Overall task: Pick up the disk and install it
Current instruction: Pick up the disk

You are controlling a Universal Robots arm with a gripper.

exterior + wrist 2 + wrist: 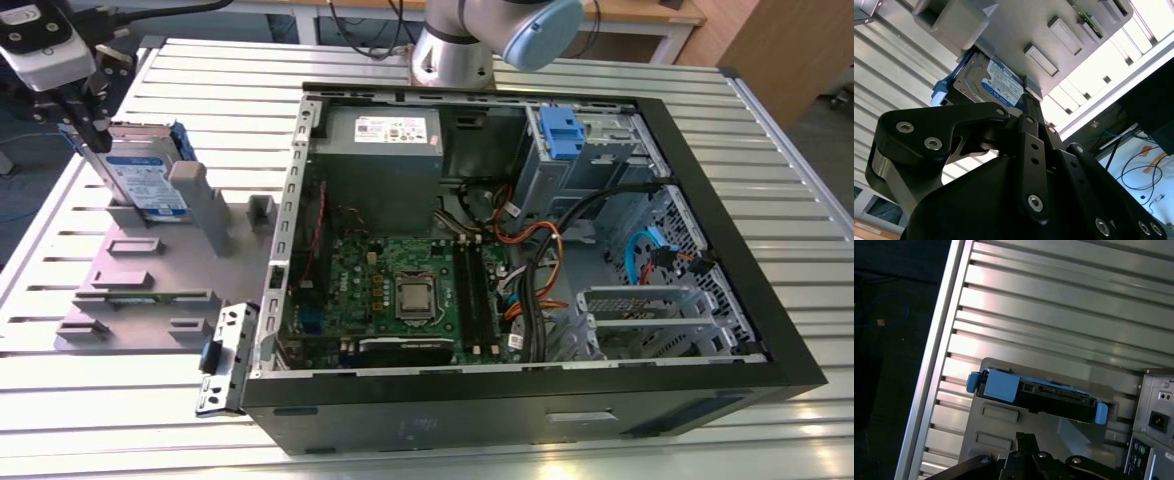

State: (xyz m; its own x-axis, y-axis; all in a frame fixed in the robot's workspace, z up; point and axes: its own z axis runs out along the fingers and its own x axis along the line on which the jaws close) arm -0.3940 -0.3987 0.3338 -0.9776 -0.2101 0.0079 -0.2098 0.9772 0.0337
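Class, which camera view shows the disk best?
The exterior view: the disk stands upright in the grey holder. The second wrist view shows its label, partly behind the gripper; the first wrist view shows one edge with the blue carrier.

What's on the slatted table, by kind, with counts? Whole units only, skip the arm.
disk: 1, standing on edge
grey holding fixture: 1, with the disk in it
open computer case: 1
memory module: 1, in the grey fixture
Total: 4
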